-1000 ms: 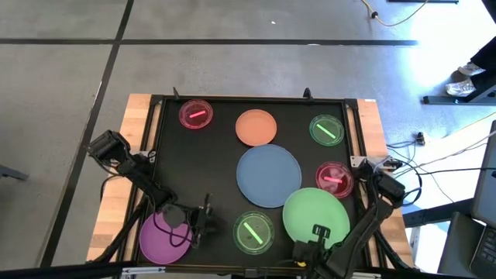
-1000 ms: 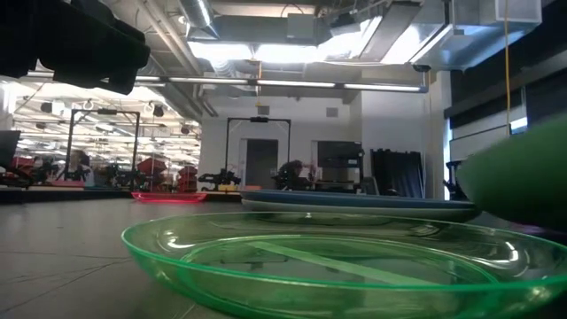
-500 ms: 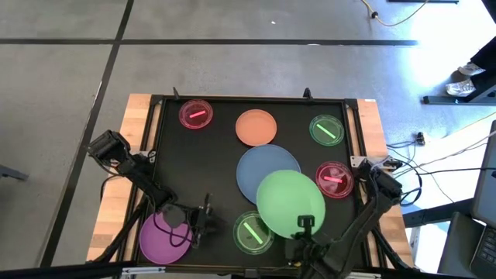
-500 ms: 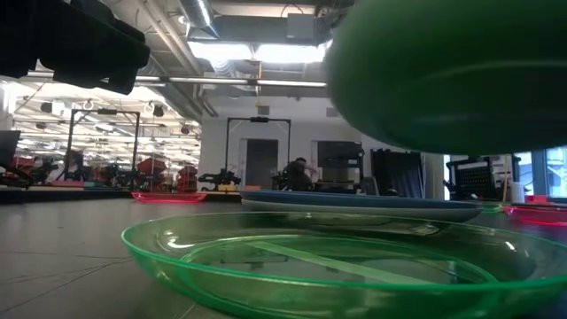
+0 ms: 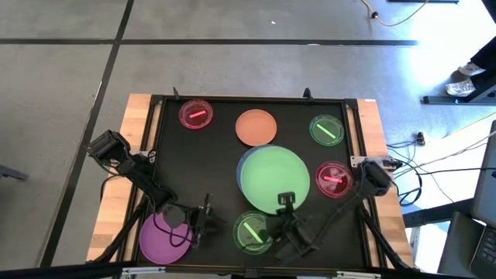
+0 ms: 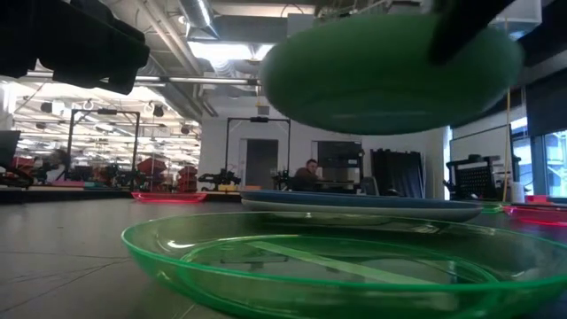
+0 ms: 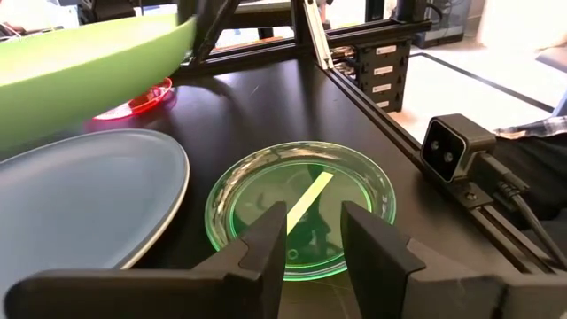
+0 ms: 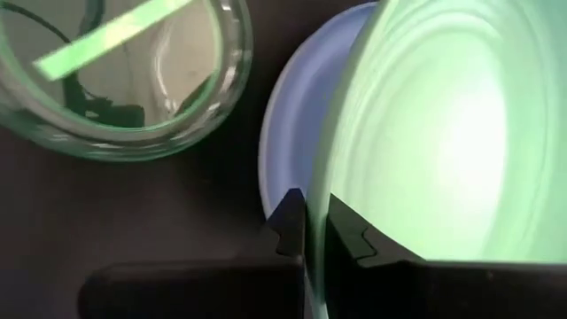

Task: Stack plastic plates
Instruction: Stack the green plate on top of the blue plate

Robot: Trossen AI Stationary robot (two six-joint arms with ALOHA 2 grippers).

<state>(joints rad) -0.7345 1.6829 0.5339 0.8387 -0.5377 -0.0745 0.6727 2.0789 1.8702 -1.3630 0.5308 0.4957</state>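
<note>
My right pincer (image 5: 286,201) is pinching the near rim of the green plate (image 5: 274,181) and holds it in the air over the blue plate (image 5: 242,168), which it nearly covers from above. In the low view the green plate (image 6: 390,73) hangs well clear of the blue plate (image 6: 359,206), so I judge that no stack exists yet; this would be the first pairing, and it is not set down.

Everything else lies single on the black worktop (image 5: 209,167):
- the orange plate (image 5: 256,127), just beyond the blue one
- a small pink plate (image 5: 195,115) at the far left
- a small green plate (image 5: 326,129) at the far right
- a second pink plate (image 5: 334,179), just beside the green plate's right edge
- a second small green plate (image 5: 252,231), near my right arm
- the purple plate (image 5: 163,236), at the near left corner

My left pincer (image 5: 208,222) waits between the purple plate and the near small green one, fingers (image 7: 266,248) spread and holding nothing.

Room is tight on the right, where the pink plate sits close to the blue one. Straight down looks open. The worktop's raised frame (image 5: 355,139) is well apart from the drop spot.
</note>
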